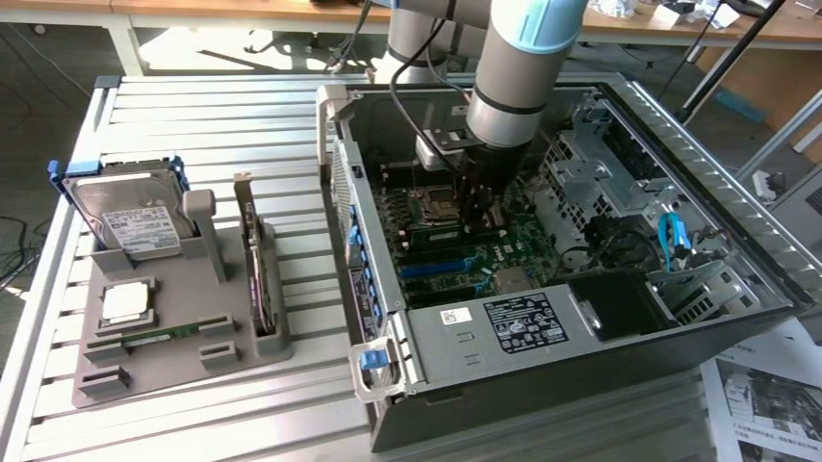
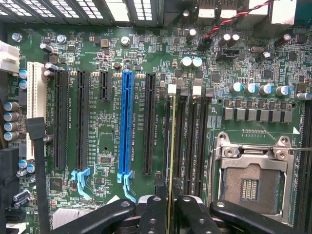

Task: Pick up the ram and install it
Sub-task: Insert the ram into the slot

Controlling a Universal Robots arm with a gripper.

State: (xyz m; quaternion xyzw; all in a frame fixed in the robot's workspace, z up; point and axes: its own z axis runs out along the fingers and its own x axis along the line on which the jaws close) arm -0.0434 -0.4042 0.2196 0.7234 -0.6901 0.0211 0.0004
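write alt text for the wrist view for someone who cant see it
The gripper holds the ram edge-on, upright over the black memory slots of a green motherboard. A blue expansion slot and black ones lie to one side, an open, empty processor socket to the other.

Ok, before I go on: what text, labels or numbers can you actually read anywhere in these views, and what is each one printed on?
None reads with certainty.
White sticker on the silver-grey power supply box: symbols and lines, too small.
White label on the silver hard drive: too small.
White silkscreen beside the blue expansion slot on the green motherboard: slot names, too blurred to quote.
Printed paper sheet: unreadable.
The thin green ram stick held edge-on in the black gripper: no visible text.
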